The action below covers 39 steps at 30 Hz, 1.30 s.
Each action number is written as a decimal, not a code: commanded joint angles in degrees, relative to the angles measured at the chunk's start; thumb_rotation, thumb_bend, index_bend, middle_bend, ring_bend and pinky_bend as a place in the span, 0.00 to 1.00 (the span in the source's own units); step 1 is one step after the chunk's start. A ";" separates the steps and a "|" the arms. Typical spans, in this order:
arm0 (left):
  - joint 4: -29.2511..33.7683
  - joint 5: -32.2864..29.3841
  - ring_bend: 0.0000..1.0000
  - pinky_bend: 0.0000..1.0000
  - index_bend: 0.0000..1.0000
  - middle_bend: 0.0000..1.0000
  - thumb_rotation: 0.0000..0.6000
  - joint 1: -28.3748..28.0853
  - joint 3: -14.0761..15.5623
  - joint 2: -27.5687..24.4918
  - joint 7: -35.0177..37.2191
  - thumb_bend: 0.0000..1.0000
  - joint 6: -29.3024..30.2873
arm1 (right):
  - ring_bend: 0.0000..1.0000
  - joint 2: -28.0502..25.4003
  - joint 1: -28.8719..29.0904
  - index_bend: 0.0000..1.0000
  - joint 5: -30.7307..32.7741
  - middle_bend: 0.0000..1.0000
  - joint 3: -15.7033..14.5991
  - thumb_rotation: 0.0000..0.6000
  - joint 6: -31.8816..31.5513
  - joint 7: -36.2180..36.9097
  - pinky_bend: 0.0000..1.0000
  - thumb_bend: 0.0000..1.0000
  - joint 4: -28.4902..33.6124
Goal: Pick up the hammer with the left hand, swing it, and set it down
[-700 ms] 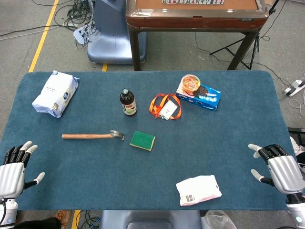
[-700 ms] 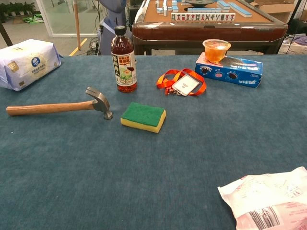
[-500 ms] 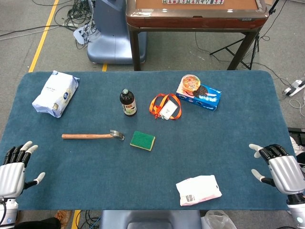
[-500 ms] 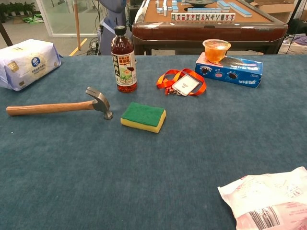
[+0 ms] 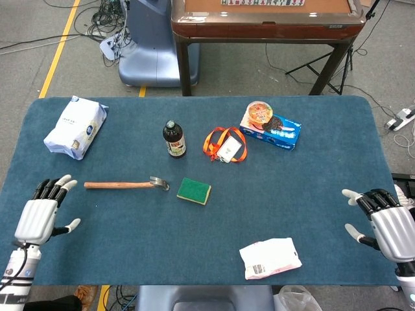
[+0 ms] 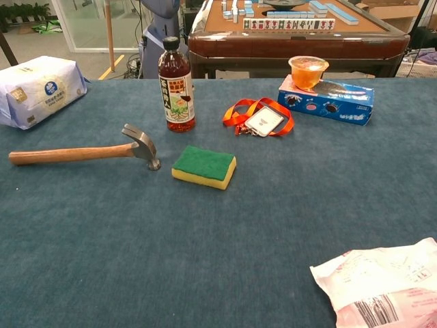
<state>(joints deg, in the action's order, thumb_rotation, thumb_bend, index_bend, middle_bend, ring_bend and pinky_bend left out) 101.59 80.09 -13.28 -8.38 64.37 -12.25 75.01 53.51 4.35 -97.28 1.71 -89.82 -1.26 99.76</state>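
Observation:
A hammer with a wooden handle and grey metal head lies flat on the blue table, its head pointing right; the chest view shows the hammer at left. My left hand hovers open over the table's near left, fingers spread, a short way below and left of the handle's end, not touching it. My right hand is open at the table's near right edge, far from the hammer. Neither hand appears in the chest view.
A green-and-yellow sponge lies just right of the hammer head. Behind stand a dark bottle, an orange lanyard with badge and a blue snack box with a cup. White bags lie at far left and near right.
My left hand has moved forward and to the right over the table, closer to the hammer handle's end. My right hand has risen slightly. The hammer has not moved.

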 commanded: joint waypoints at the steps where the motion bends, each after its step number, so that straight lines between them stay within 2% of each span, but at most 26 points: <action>1: -0.59 -3.34 0.09 0.05 0.16 0.13 1.00 -5.50 -2.36 0.38 -1.47 0.14 -6.74 | 0.32 -0.07 0.06 0.28 -0.17 0.42 -0.05 1.00 0.00 0.05 0.28 0.19 0.05; 7: -2.70 -10.54 0.07 0.05 0.20 0.13 1.00 -12.94 -4.04 3.52 -7.46 0.14 -15.87 | 0.32 -0.02 -0.19 0.28 -0.31 0.42 -0.38 1.00 -0.13 0.55 0.28 0.19 -0.32; 14: -6.56 -20.89 0.07 0.05 0.24 0.17 1.00 -20.39 -4.85 8.53 -15.82 0.20 -21.83 | 0.32 0.02 -0.92 0.28 0.12 0.42 -0.67 1.00 -0.86 1.84 0.28 0.19 -1.58; 26: -12.17 -34.63 0.07 0.05 0.27 0.23 1.00 -29.19 -4.65 14.70 -21.95 0.24 -25.44 | 0.32 0.36 -1.23 0.28 0.77 0.42 -0.84 1.00 -0.79 3.42 0.28 0.19 -3.22; 32: -15.05 -38.81 0.09 0.05 0.29 0.27 1.00 -32.42 -3.45 16.76 -23.52 0.28 -26.77 | 0.32 0.32 -1.56 0.28 1.25 0.42 -0.90 1.00 -0.93 3.75 0.28 0.19 -3.55; 39: -17.35 -40.56 0.11 0.05 0.31 0.29 1.00 -34.37 -1.86 18.34 -23.98 0.32 -27.11 | 0.32 0.45 -1.63 0.28 1.61 0.42 -0.86 1.00 -0.78 3.93 0.28 0.19 -3.81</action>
<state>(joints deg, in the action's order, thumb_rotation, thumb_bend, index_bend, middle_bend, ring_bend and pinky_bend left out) 84.56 39.80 -47.36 -10.53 82.45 -36.10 48.01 53.96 2.72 -95.68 0.85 -90.59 2.68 95.94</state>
